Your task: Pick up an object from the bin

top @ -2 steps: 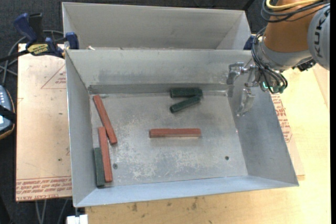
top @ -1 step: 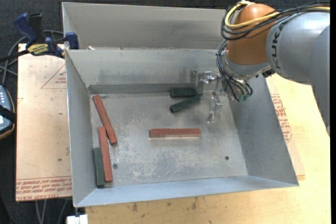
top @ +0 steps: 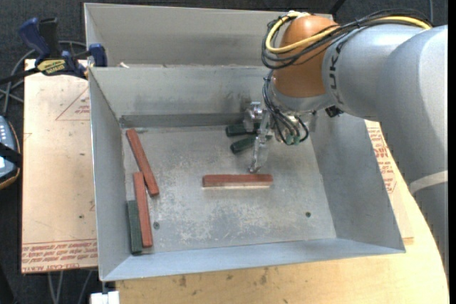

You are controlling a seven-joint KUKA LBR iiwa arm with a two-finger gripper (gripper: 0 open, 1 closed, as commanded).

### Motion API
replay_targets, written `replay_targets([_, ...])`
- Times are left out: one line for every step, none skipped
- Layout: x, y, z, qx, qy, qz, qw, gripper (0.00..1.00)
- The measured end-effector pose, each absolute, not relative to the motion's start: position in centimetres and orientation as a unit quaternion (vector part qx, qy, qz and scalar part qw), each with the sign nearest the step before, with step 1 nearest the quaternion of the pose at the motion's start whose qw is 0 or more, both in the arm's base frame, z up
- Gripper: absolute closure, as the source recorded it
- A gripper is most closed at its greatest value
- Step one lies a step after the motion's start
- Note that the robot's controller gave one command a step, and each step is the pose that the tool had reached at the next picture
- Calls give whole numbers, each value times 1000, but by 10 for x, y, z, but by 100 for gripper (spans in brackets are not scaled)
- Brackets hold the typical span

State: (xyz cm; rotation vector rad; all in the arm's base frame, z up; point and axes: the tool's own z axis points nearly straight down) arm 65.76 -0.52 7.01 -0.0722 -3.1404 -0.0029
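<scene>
My pincer (top: 256, 164) hangs over the right end of the brown bar (top: 237, 181) in the middle of the bin (top: 214, 228) (spread or pressed together, I cannot tell). A grip this far off centre might let the bar tilt and slip out. It lies flat, its long axis running left to right.

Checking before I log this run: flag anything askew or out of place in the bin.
Nothing looks spilled or broken. Only oddity: at the bin's left, the upper red-brown bar lies slanted, while the lower red-brown bar and the dark bar beside it run straight along the wall.
</scene>
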Motion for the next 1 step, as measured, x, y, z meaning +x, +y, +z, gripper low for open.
replay_targets([662,-8,76,-24,-1000,0,-7,100])
